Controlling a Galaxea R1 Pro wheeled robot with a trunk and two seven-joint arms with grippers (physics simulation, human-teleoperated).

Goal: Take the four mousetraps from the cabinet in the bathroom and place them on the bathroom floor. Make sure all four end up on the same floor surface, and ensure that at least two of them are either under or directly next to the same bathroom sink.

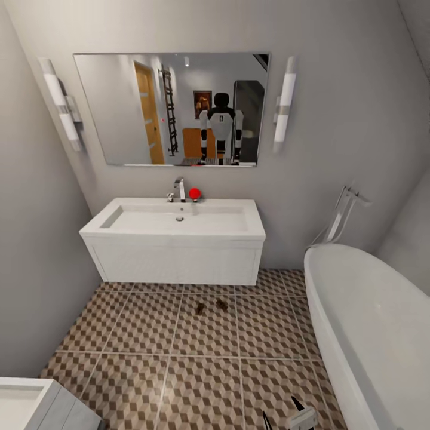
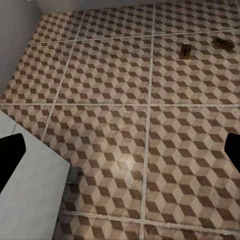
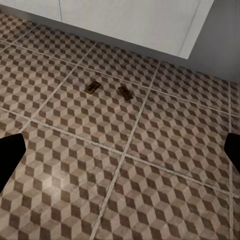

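In the head view, two mousetraps [image 1: 199, 309] [image 1: 221, 304] lie on the bathroom floor [image 1: 149, 334] just in front of the white sink [image 1: 174, 222], close together, side by side but apart. The bathtub [image 1: 370, 322] stands at the right. The right gripper [image 1: 298, 415] shows at the lower edge, fingers apart and holding nothing.

In the left wrist view, the two traps [image 2: 186, 51] [image 2: 223, 44] lie on one tile, long axes angled differently. The left gripper's fingertips [image 2: 11, 150] sit at the frame's edges, spread wide.

In the right wrist view, both traps [image 3: 92, 88] [image 3: 125, 92] lie near the vanity [image 3: 140, 20], their long axes slanting opposite ways.
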